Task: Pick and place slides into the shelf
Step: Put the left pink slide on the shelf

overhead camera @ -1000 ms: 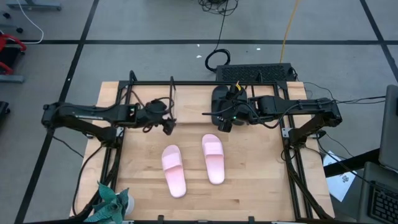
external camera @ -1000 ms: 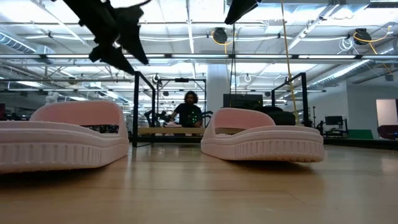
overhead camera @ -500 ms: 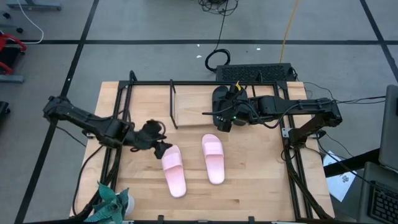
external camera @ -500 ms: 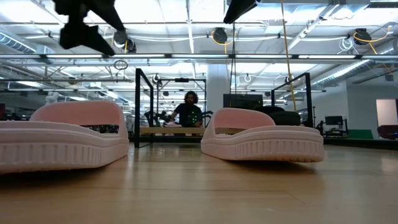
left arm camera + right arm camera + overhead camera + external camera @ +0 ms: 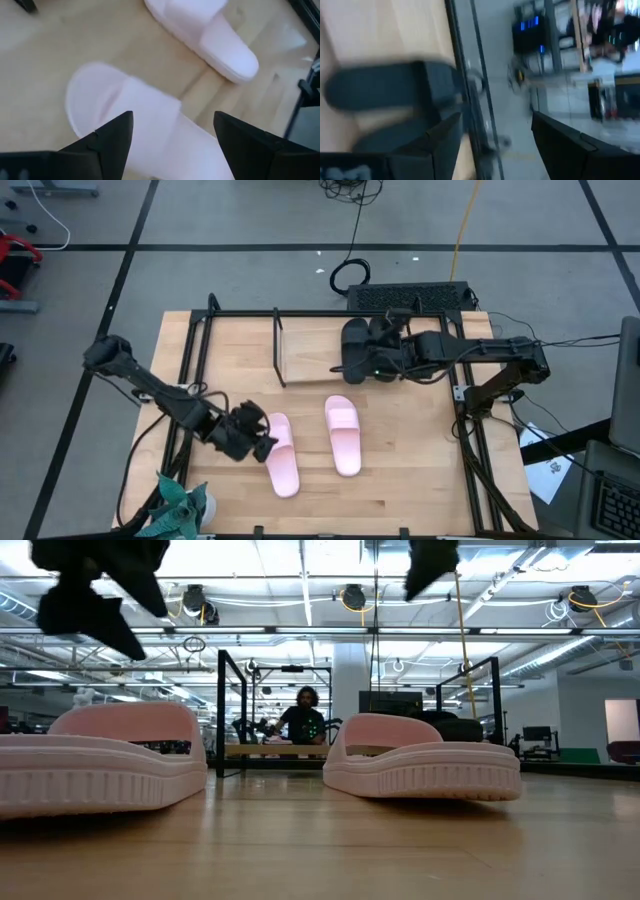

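Two pale pink slides lie side by side mid-table, soles down, well apart from the shelf at the far edge; shelf's right end already has two black slides in it. L gripper hovers just beside the strap of the left pink slide, fingers spread wide, empty; wrist view has that slide's strap sitting betw the two fingertips. R gripper is over the black pair at the shelf, jaws wide too, holding nothing as far as I can see. Right pink slide untouched. Handling, judging by looks: foam-type, light, thick stiff-ish sole w/ ribbed edge, strap broad & springy. Prob best to pinch the strap arch or clamp sole across its width nr the strap; smooth foam may slip or tilt if gripped at toe or heel.
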Robot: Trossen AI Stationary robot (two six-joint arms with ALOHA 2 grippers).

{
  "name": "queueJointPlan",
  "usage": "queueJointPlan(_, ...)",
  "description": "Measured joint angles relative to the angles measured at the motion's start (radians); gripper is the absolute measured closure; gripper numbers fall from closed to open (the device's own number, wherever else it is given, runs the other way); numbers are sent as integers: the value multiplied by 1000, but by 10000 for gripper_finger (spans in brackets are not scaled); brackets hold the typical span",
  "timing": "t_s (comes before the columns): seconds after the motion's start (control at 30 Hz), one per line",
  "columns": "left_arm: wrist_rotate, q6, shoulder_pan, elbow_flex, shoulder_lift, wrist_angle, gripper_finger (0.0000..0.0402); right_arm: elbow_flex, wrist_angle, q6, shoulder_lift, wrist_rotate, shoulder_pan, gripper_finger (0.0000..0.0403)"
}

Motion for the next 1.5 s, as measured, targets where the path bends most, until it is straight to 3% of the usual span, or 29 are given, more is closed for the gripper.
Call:
queueJointPlan(0.07, 0, -41, -28, 0, 18, 11, 126, 0, -117, 75, 0, -6, -8, 172)
queueJointPlan(0.23, -20, -103, -78, 0, 30, 44, 126, -6, -366, 309, -1, -149, -44, 172)
queueJointPlan(0.6, -25, -91, -117, 9, 30, 141, 126, -129, -357, 490, -157, -264, -115, 172)
queueJointPlan(0.83, 34, -98, -169, 40, 53, 173, 126, -231, -348, 582, -268, -332, -116, 172)
queueJointPlan(1.13, 158, -179, -188, 62, 184, 40, 126, -342, -281, 589, -318, -402, -115, 172)
queueJointPlan(1.5, 31, -261, -178, 62, 207, -79, 126, -384, -193, 508, -318, -436, -115, 172)
